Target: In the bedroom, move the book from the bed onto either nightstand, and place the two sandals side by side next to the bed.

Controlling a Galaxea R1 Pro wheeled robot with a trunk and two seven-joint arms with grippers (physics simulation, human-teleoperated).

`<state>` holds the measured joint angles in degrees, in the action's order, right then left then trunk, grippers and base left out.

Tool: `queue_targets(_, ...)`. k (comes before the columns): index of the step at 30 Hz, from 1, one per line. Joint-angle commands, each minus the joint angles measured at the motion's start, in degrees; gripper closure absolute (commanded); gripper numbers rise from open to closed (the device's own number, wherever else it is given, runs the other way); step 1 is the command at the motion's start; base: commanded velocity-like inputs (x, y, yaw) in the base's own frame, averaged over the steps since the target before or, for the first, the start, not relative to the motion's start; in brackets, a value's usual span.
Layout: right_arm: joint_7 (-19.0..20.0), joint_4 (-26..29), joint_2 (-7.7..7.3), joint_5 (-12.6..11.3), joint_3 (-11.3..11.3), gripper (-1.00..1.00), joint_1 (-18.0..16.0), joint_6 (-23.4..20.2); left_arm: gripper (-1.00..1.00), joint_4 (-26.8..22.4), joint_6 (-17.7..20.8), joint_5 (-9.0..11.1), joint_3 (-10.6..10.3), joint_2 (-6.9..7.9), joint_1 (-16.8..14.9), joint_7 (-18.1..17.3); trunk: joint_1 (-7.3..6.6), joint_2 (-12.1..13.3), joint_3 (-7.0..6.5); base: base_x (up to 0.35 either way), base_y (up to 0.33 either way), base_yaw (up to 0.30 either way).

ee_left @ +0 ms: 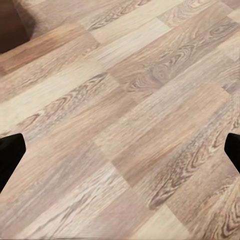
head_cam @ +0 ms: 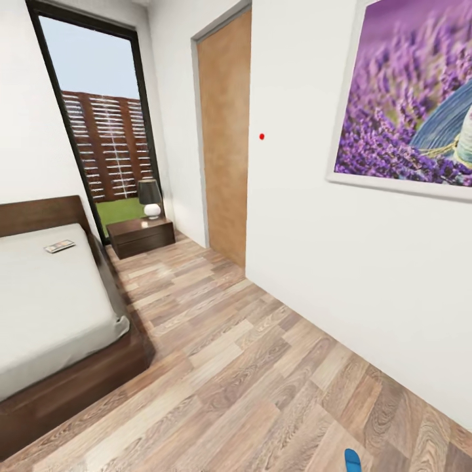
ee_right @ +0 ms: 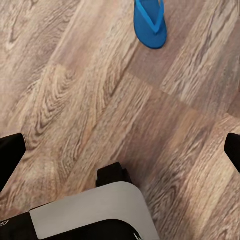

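Note:
The off-white bed (head_cam: 46, 308) with its dark wood frame lies at the left of the head view. The book (head_cam: 59, 246) rests flat on the mattress near the headboard. Beyond the bed's corner stands the dark nightstand (head_cam: 141, 235), with a lamp (head_cam: 150, 196) on its top. The tip of one blue sandal (head_cam: 353, 460) shows on the floor at the lower edge of the head view; the same sandal (ee_right: 150, 22) lies on the planks in the right wrist view. My left gripper (ee_left: 120, 155) and right gripper (ee_right: 120, 155) both hang open over bare floor, holding nothing.
A wood-plank floor (head_cam: 249, 367) runs between the bed and the white wall (head_cam: 314, 249) on the right. That wall carries a wooden door (head_cam: 226, 137) and a large purple picture (head_cam: 410, 98). A tall window (head_cam: 108, 124) is behind the nightstand. My own base (ee_right: 90, 212) shows below the right gripper.

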<state>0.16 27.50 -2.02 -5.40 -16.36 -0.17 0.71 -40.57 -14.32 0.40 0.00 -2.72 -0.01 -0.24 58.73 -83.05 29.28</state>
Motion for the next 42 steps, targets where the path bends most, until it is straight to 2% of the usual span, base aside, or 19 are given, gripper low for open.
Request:
queue_targets(1,0.0,0.0,0.00,-0.6,0.0,-1.00,0.0,0.1,-1.00,0.0,-0.1,0.0,0.0,-0.01,0.0,0.0,0.00,0.0,0.05,0.000,0.000,0.294)
queue_targets(42,0.0,0.0,0.00,-0.6,0.0,-1.00,0.0,0.1,-1.00,0.0,-0.1,0.0,0.0,-0.01,0.0,0.0,0.00,0.0,0.05,0.000,0.000,0.294)
